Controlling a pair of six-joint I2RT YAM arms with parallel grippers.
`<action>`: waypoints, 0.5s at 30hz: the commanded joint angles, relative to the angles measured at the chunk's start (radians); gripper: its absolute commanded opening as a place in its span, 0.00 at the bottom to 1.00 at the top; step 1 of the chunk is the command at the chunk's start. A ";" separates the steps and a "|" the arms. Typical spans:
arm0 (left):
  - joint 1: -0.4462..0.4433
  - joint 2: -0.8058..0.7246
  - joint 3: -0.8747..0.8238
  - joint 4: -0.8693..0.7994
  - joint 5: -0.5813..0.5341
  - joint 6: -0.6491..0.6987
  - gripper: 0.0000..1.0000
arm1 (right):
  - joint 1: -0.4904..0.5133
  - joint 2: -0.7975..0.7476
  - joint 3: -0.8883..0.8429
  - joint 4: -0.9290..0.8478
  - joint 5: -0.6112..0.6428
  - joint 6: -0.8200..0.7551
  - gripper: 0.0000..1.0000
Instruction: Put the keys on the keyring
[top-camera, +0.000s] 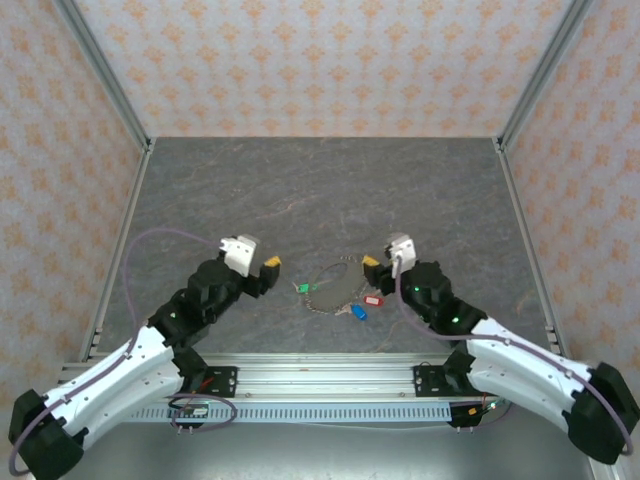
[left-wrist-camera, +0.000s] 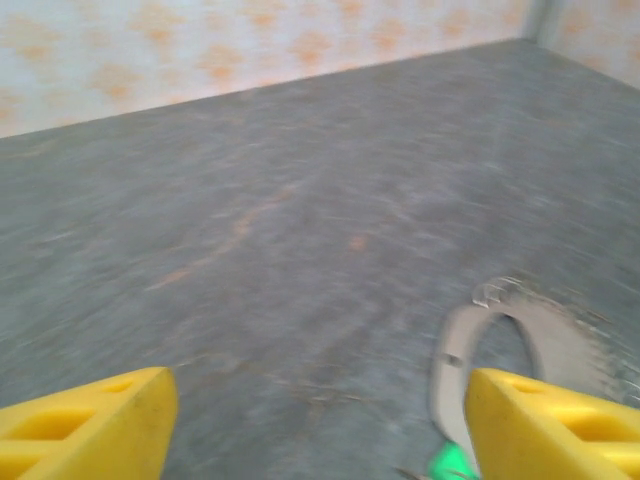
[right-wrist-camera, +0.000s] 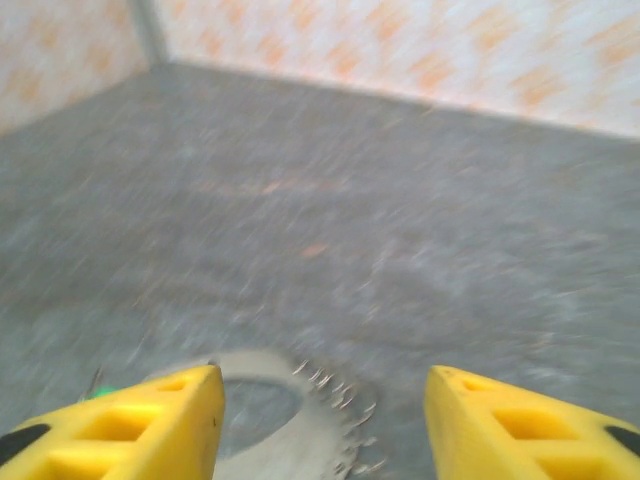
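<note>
Left end effector (top-camera: 268, 268) and right end effector (top-camera: 372, 266) both hang released and empty. Between them on the counter (top-camera: 300, 190) lie the flat grey keyring (top-camera: 322, 304) and the keys (top-camera: 366, 304). The chain is probably limp, light and slippery, so the plastic tags look like the best grip.

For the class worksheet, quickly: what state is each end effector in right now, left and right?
Left end effector: open, holding nothing.
Right end effector: open, holding nothing.

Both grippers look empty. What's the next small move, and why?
Probably draw both grippers back from the keyring. The red-tagged key lies close by the right gripper, against the keyring, and this gripper and the left gripper both stand open, holding nothing. Whether the key is already threaded I can't tell.
</note>
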 joint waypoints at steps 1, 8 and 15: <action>0.100 -0.009 0.025 -0.042 -0.124 -0.057 0.83 | -0.076 -0.024 0.028 -0.047 0.243 -0.064 0.63; 0.315 0.083 0.013 0.023 -0.284 0.000 1.00 | -0.423 0.216 -0.022 0.182 0.174 -0.048 0.66; 0.408 0.287 -0.048 0.353 -0.238 0.086 1.00 | -0.577 0.573 0.041 0.432 -0.040 -0.054 0.72</action>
